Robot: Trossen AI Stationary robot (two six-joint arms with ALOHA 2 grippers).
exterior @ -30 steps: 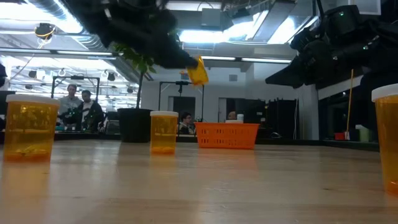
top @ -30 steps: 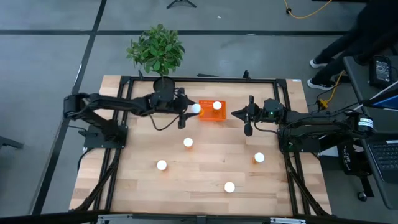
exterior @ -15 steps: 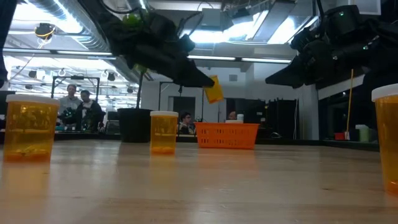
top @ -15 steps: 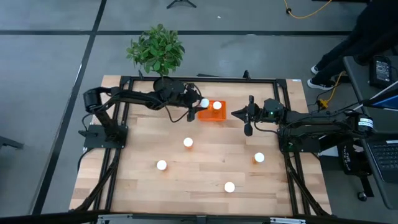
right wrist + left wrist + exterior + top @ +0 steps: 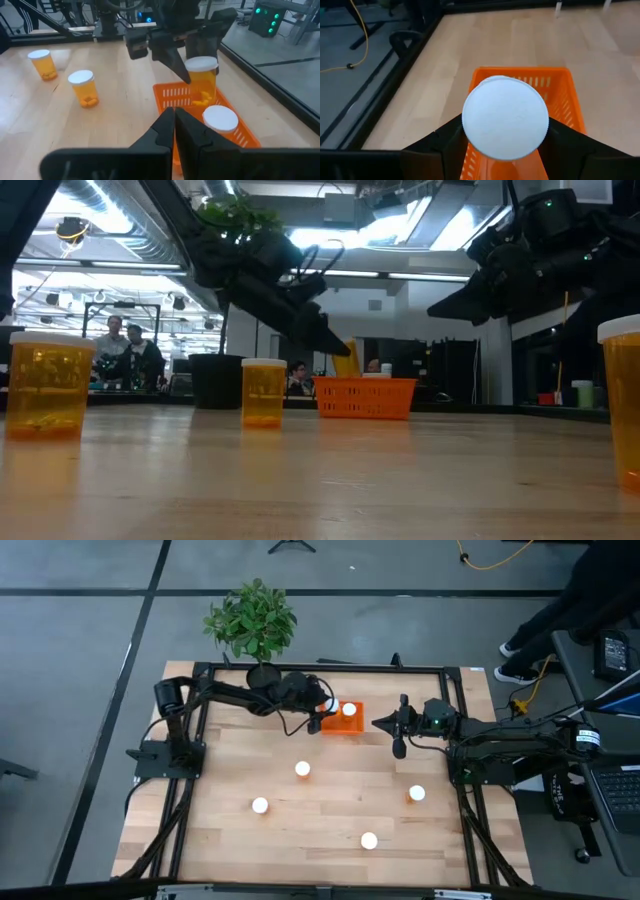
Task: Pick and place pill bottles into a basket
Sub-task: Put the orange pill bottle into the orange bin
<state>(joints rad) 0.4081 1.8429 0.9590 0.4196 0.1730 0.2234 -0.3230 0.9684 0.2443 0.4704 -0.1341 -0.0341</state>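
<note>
The orange basket (image 5: 341,719) stands at the table's far middle, with one white-capped pill bottle (image 5: 349,710) standing in it. My left gripper (image 5: 325,711) is over the basket's left end, shut on a second pill bottle (image 5: 201,80), which also shows in the low view (image 5: 345,360). My right gripper (image 5: 380,723) is shut and empty, just right of the basket. Several more pill bottles stand on the table, among them one at the middle (image 5: 302,769), one nearer and to the left (image 5: 260,805) and one at the right (image 5: 417,794). My left gripper pinches the pill bottle between its two fingers (image 5: 451,137), on opposite sides just below the white cap (image 5: 505,117). The fingers slant down from the table's left. The bottle stands nearly upright, its lower end (image 5: 202,102) at the basket's left end; whether it touches the basket, I cannot tell.
A potted plant (image 5: 252,622) stands at the table's far edge, left of the basket. A black frame (image 5: 200,670) runs round the table. People (image 5: 128,352) sit in the room beyond. One more pill bottle (image 5: 369,840) stands near the front edge.
My left gripper has carried the pill bottle toward the table's right edge and down, from high and left of the basket to the basket's left end. The bottle has stayed in the hold and come down to about the basket's rim.
</note>
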